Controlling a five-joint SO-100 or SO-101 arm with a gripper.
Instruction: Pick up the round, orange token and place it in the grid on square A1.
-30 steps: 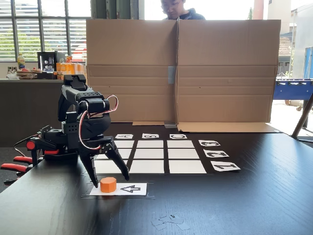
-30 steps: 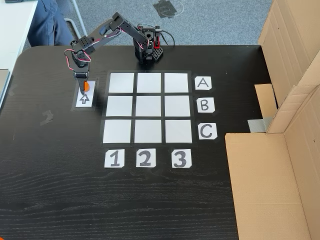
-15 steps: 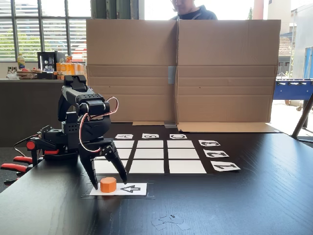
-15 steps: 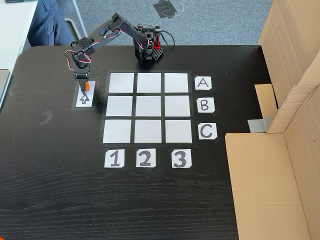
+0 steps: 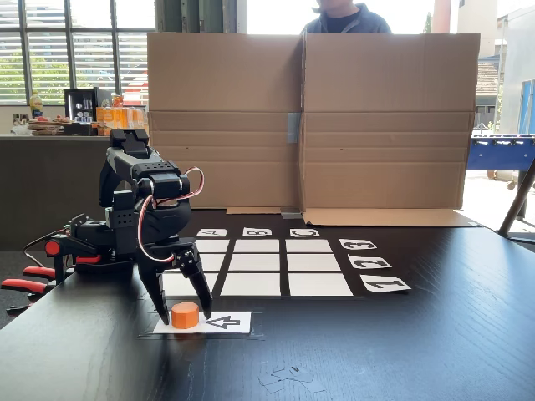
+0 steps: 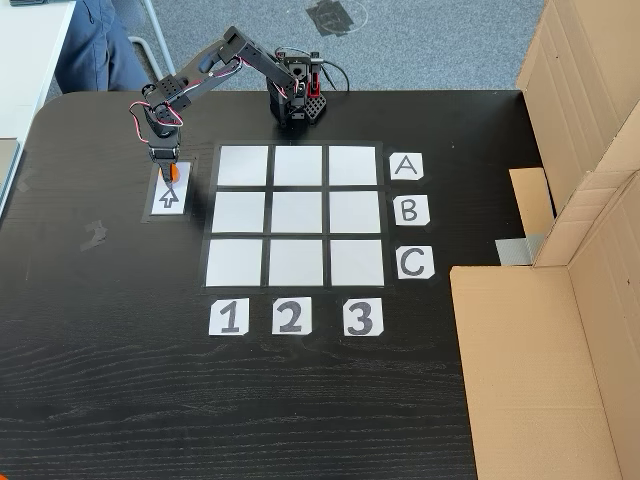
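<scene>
Gripper [image 5: 185, 310] spread wide, fingers either side of the token [image 5: 185, 315] — token sits btwn the tips on the arrow card [image 5: 222, 322]. Grid [image 6: 296, 217] just beside, to its right in the overhead-ish fixed view; square A1 [image 6: 243, 165] nearest, bare. Cardboard box [image 5: 309, 121] well behind.

One fixed view sits low at table level; another looks straight down on the grid [image 6: 296, 215].

Open tabletop around the grid, boxed in on one side

Cardboard walls [image 5: 305, 121] are standing along the far edge of the table [image 6: 300, 400]; the flat grid [image 6: 296, 215] and number cards [image 6: 288, 316] are leaving free passage above them.
</scene>
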